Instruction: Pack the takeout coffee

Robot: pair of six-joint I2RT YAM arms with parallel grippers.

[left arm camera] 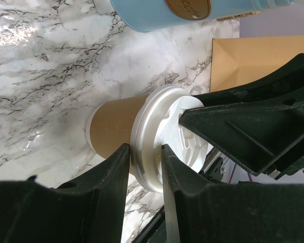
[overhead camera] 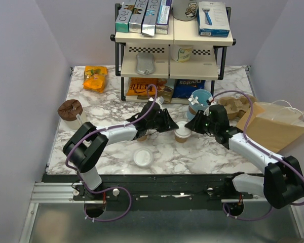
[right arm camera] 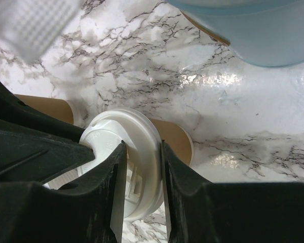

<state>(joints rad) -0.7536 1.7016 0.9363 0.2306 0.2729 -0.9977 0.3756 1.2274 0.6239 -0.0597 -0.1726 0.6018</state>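
The takeout coffee (overhead camera: 182,134), a small tan paper cup with a white lid, stands on the marble table (overhead camera: 111,101) in front of the shelf. My left gripper (overhead camera: 173,127) reaches it from the left and my right gripper (overhead camera: 192,127) from the right. In the left wrist view the left gripper (left arm camera: 144,158) is shut on the lid's rim (left arm camera: 152,121) above the tan cup wall (left arm camera: 114,126). In the right wrist view the right gripper (right arm camera: 141,161) is shut on the opposite side of the lid (right arm camera: 106,132). The cup's base rests on the table.
A tall light-blue cup (overhead camera: 199,98) stands just behind. The brown paper bag (overhead camera: 273,126) lies at the right, beside a cardboard cup carrier (overhead camera: 235,106). A lidless tan cup (right arm camera: 45,109) is under the left arm. A loose white lid (overhead camera: 143,157) lies nearer. The shelf (overhead camera: 169,61) stands behind.
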